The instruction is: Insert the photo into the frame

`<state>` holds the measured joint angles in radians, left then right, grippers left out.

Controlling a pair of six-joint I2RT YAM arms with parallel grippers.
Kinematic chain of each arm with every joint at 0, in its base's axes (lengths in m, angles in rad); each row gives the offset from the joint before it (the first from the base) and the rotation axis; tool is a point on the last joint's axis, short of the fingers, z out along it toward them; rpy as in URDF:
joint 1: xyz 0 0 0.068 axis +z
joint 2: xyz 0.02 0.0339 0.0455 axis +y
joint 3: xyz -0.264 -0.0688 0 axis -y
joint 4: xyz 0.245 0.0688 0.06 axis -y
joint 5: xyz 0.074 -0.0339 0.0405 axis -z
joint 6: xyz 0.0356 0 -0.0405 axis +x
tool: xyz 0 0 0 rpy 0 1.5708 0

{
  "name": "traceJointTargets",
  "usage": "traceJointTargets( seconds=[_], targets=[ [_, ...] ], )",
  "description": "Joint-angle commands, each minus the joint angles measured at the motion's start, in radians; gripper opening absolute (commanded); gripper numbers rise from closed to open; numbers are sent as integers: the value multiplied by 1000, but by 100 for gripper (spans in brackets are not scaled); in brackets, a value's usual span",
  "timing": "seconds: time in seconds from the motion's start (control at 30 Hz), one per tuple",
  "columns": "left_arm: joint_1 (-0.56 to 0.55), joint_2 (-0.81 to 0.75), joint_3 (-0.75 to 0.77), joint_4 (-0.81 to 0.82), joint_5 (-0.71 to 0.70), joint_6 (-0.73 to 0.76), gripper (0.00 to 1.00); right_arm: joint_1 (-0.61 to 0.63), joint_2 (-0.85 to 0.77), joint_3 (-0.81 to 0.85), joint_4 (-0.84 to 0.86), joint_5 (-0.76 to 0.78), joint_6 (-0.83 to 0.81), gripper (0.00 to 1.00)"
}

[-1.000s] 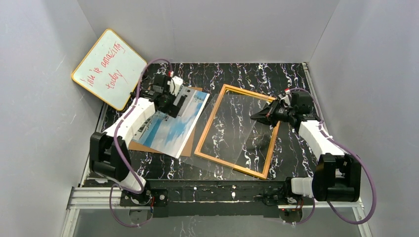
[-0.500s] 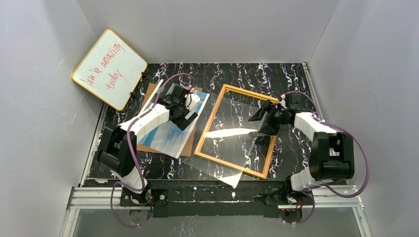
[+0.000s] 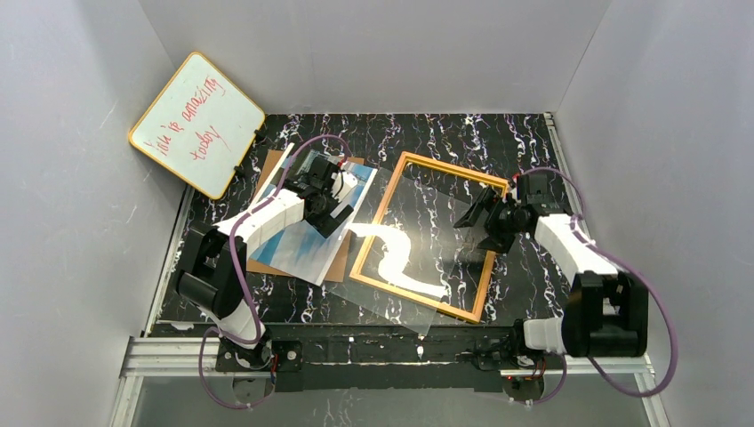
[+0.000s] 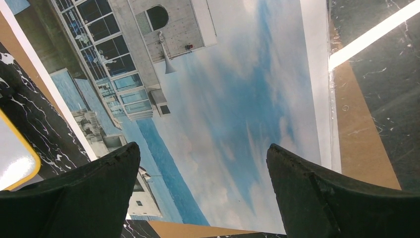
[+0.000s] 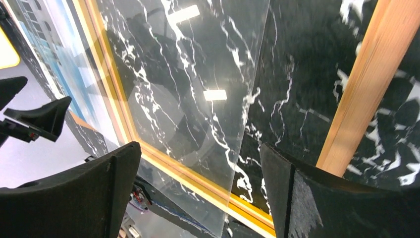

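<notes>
Whiteboard (image 3: 197, 124) near photo (image 3: 298, 245) reads "amazing today".

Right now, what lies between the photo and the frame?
From the photo: a brown backing board strip, then black table to the frame, overlapped by the clear pane; top external view.

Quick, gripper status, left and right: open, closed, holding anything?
Left gripper: open, empty, over the rectangular paper photo of a building under blue sky.
Right gripper: open, empty, over the clear glass pane lying on the thin orange-brown rectangular frame.
</notes>
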<state>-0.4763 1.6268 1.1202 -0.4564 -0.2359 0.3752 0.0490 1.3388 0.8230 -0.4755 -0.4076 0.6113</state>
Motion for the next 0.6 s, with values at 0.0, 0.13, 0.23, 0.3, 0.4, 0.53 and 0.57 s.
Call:
traceJointTargets(
  seconds=[0.0, 0.13, 0.23, 0.3, 0.4, 0.53, 0.57],
  targets=[
    [2, -17, 15, -17, -19, -12, 98, 33, -141, -109, -6, -30, 54, 99],
    [2, 1, 7, -8, -25, -18, 98, 49, -186, -188, -12, -57, 101, 99],
    [2, 10, 2, 2, -22, -26, 98, 77, -207, -259, 39, -88, 152, 98],
    [2, 14, 1, 9, -23, -31, 98, 104, -213, -292, 69, -86, 177, 95],
    [2, 19, -1, 12, -27, -29, 98, 140, -195, -323, 87, -76, 203, 89],
    [2, 24, -10, 21, -35, -21, 98, 171, -176, -382, 200, -118, 263, 83],
    [2, 26, -10, 22, -36, -22, 98, 178, -168, -394, 231, -123, 276, 81]
  ],
)
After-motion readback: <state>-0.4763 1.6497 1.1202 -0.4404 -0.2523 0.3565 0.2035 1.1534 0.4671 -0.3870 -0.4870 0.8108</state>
